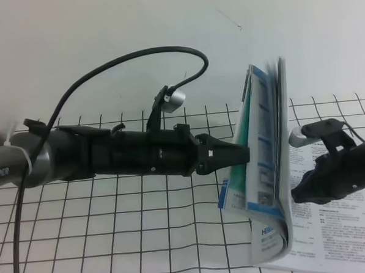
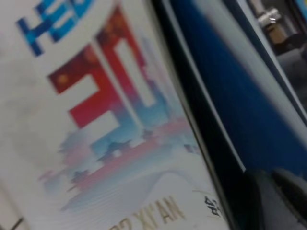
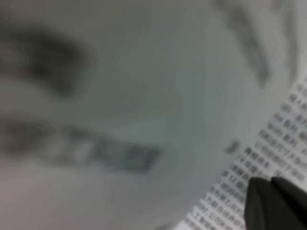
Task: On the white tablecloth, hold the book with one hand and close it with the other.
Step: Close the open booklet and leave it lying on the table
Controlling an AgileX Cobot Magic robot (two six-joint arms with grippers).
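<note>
The book [image 1: 265, 169] lies at the right on the white tablecloth [image 1: 114, 238]. Its cover and front pages stand nearly upright and blurred, while the right-hand text pages [image 1: 343, 232] lie flat. My left gripper [image 1: 243, 153] reaches in from the left, fingers together, its tip against the raised cover. In the left wrist view that cover [image 2: 110, 120] fills the left and middle of the frame with its "HEEC" and "30" print. From the right, my right gripper [image 1: 297, 193] rests on the flat pages just behind the raised ones. The right wrist view gives a blurred raised page, a flat page of clearer text and two dark fingertips [image 3: 271, 203].
A black cable [image 1: 135, 56] loops above the left arm. The cloth's far edge runs just behind both arms, with a plain white surface [image 1: 103, 24] beyond it. The book's near corner reaches close to the bottom of the exterior high view.
</note>
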